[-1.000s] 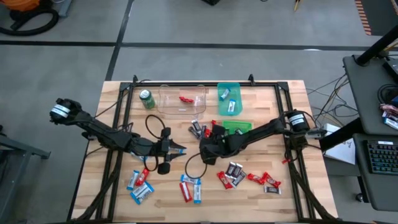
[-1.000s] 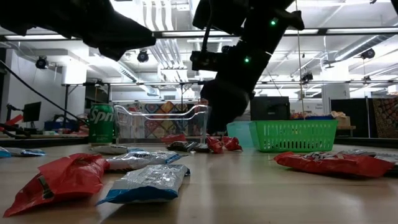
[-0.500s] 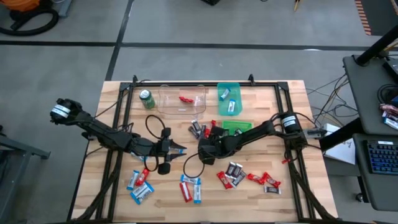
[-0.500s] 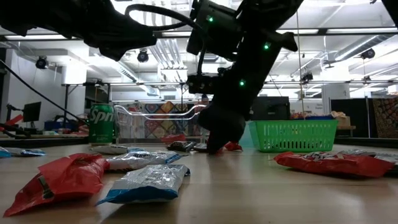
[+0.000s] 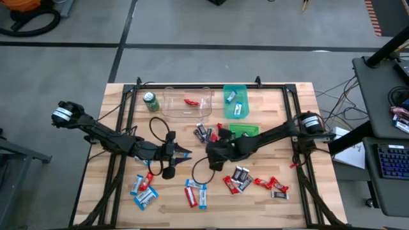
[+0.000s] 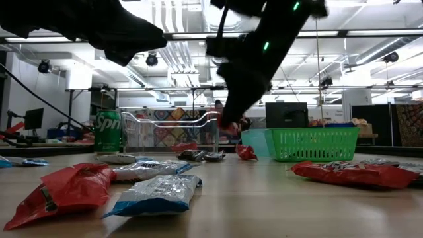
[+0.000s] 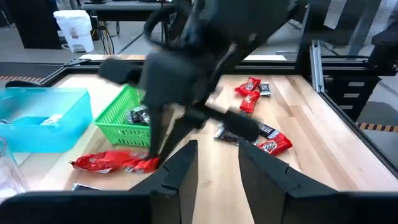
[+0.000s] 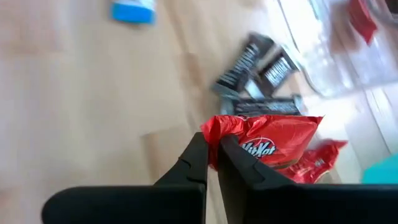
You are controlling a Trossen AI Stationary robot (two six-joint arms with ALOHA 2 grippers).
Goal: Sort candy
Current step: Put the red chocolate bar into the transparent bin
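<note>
The candy lies in loose groups on the wooden table: blue and red bars (image 5: 144, 188) at the near left, more of them (image 5: 196, 193) at the near middle, dark and red bars (image 5: 255, 182) at the near right, and dark bars (image 5: 203, 132) at the middle. Over the middle of the table my right gripper (image 8: 212, 142) is shut on a red bar (image 8: 273, 146). It hangs above the table beside the green basket (image 6: 310, 144). My left gripper (image 7: 217, 165) (image 5: 185, 153) stands open with nothing in it, just left of the right hand. My right gripper pinches one end of the red bar's wrapper (image 8: 219, 134) between its two fingers. The fingers slant down from the table's right toward the far left. The bar sticks out past the fingertips, lifted clear of the table (image 6: 232, 124).
Along the far edge stand a green can (image 5: 151, 101), a clear bin (image 5: 186, 102) holding a red bar, and a teal bin (image 5: 234, 101) holding blue bars. The green basket (image 5: 244, 131) holds dark bars. Another red bar (image 6: 246, 153) lies on the table beside the basket.
My right gripper dipped down to the red bars beside the green basket, took hold of one, and rose again. That red bar is now lifted clear of the table; another stays lying there.
</note>
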